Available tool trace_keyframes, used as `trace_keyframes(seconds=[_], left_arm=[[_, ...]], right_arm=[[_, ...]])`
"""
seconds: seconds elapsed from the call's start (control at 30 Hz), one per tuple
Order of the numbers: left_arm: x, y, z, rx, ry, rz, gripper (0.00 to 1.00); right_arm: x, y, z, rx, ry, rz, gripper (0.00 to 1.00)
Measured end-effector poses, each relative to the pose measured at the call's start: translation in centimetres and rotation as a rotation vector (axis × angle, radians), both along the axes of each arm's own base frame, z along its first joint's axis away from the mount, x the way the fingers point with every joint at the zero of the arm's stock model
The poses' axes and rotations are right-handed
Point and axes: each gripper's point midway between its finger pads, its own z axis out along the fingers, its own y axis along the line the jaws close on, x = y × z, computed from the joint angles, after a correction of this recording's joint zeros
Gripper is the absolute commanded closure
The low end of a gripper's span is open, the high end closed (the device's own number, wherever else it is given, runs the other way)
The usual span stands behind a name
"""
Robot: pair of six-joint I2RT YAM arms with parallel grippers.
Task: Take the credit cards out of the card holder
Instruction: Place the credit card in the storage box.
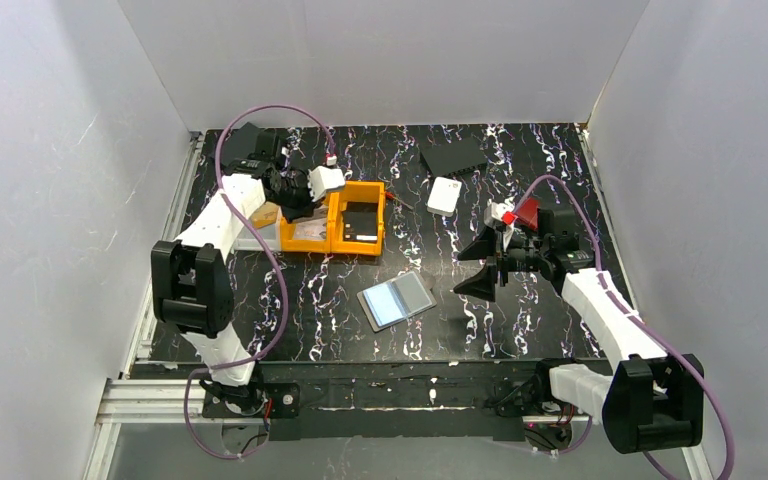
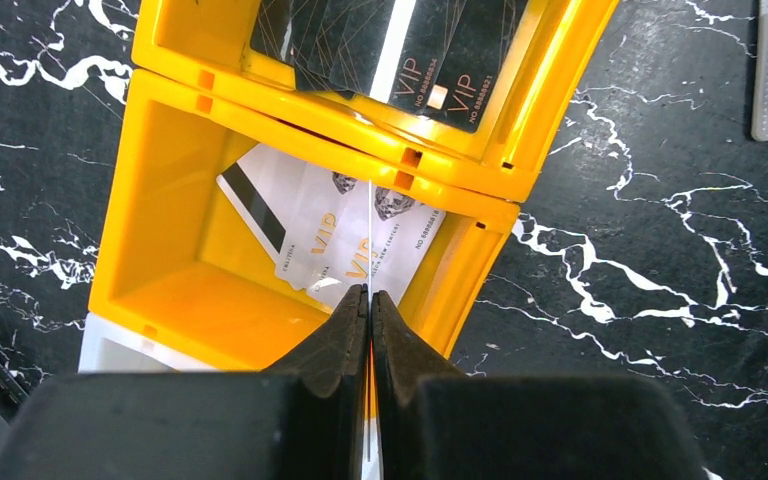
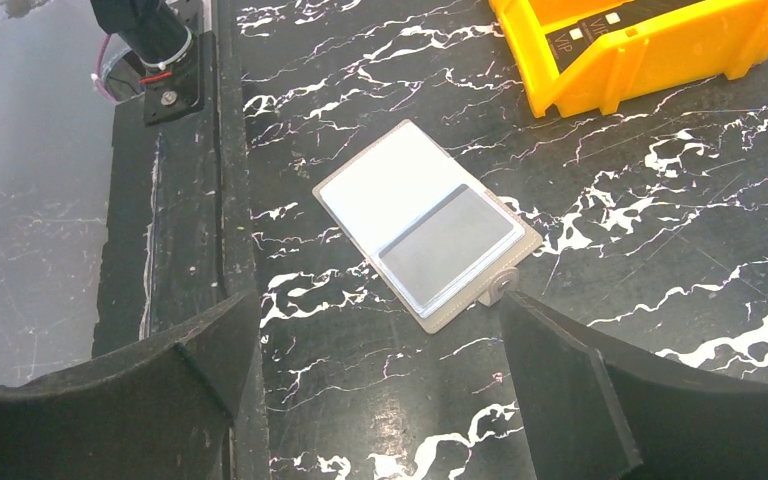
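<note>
- Your left gripper (image 2: 370,300): fingers pressed together on a thin card (image 2: 370,240), which its wrist view shows edge-on as a white line.
- From the top view you can't make out that card. You only see the left gripper hanging over the bin's left compartment.
- The bin (image 2: 190,310) is orange with two compartments and sits in the left half of the worktop, toward the far edge.
- The left wrist view shows white cards (image 2: 330,235) fanned in the nearer compartment under the fingers, and black cards (image 2: 430,50) in the other.
- The top view gives you only a pale patch and a dark patch there.
- Your right gripper (image 3: 378,300): fingers spread wide, nothing between them, hovering above the worktop.
- The holder (image 1: 397,299) lies unfolded and flat near the middle of the worktop, closer to the near edge and apart from the bin.
- The right wrist view shows the holder just ahead of the fingers, not touched. One face is pale, the other grey, and a small tab sits at its near edge.
- You can't tell from any view whether a card sits in those faces.
- The left wrist view catches only a corner of the holder.
- Only the top view shows the white case (image 1: 444,195) beyond the holder and the red wallet (image 1: 527,210) beside the right arm.
</note>
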Motion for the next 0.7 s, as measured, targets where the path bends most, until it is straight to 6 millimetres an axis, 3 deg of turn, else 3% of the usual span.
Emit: trace_keyframes(seconds=[0.37, 0.7], left_arm=[[1.5, 2.1, -0.4, -0.022, -0.015, 0.054, 1.00], [1.4, 1.6, -3.7, -0.031, 0.066, 0.024, 1.00]], right_arm=[[0.2, -0.1, 0.5, 0.027, 0.014, -0.004, 0.02], [0.2, -0.3, 0.5, 0.052, 0.041, -0.011, 0.02]])
